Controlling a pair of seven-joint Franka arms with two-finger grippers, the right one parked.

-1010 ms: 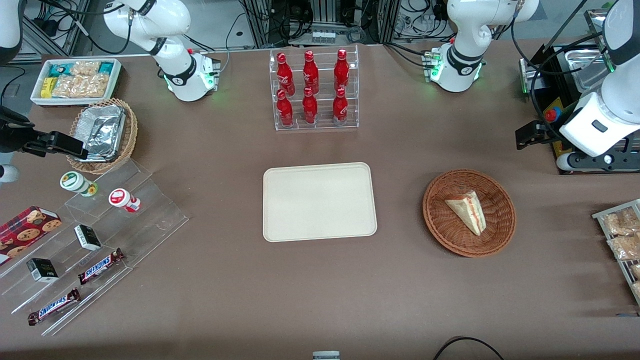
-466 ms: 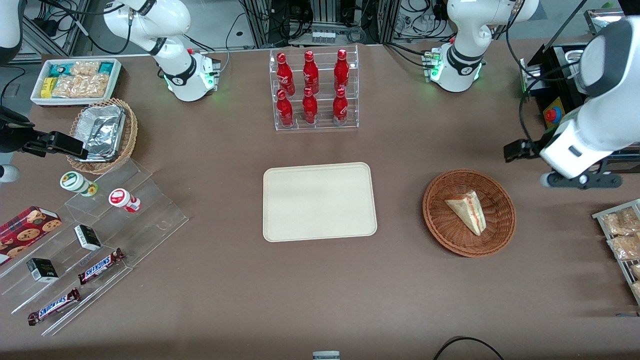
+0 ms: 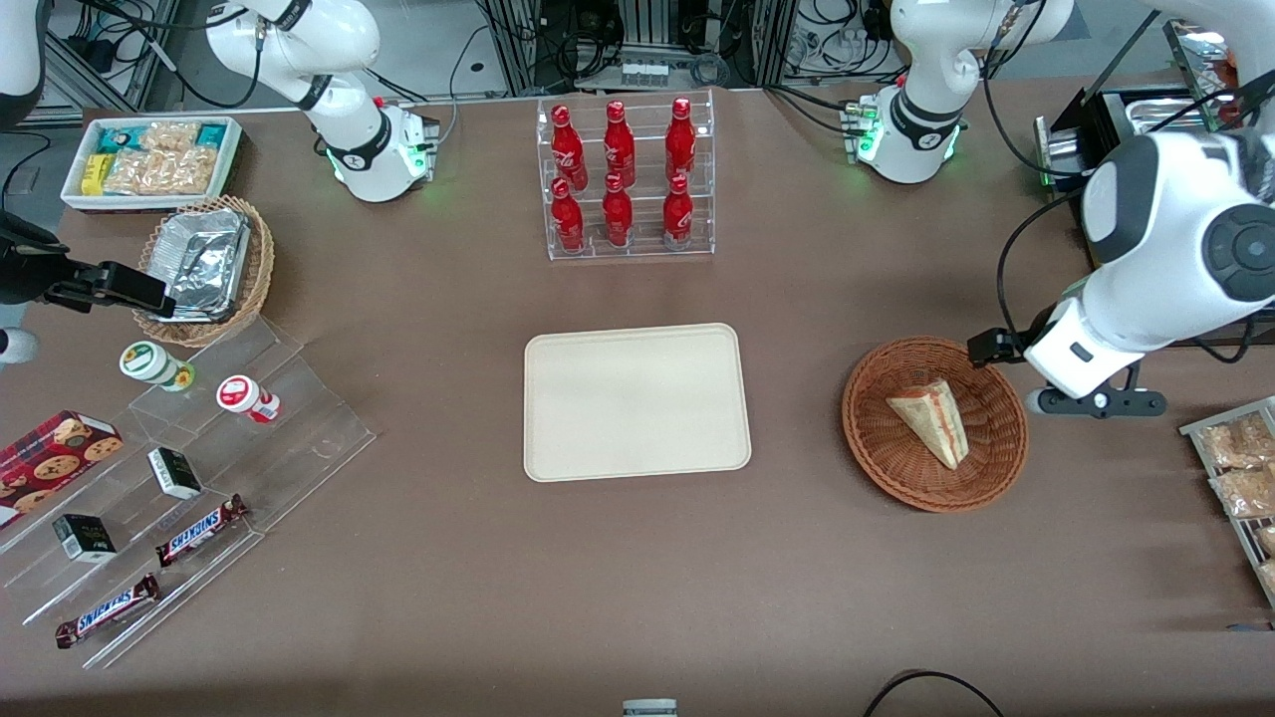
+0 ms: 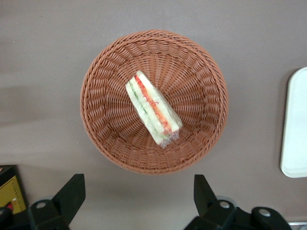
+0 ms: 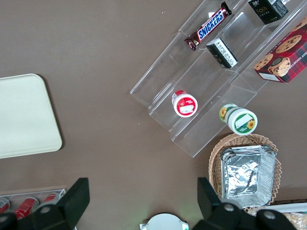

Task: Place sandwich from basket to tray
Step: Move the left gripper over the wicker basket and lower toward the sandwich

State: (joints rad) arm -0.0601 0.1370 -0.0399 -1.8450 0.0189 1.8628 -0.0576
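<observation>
Still in its basket, the sandwich [image 3: 930, 421] waits while the gripper [image 4: 139, 199] hangs above with fingers spread wide and nothing between them.
Taking the cream tray [image 3: 637, 401] as the mark: a clear rack of red bottles [image 3: 625, 177] stands farther from the front camera; toward the working arm's end lies the reddish-brown wicker basket [image 3: 890, 468], well apart from the tray, the wrapped wedge lying in its middle, red and green filling showing along one edge.
</observation>
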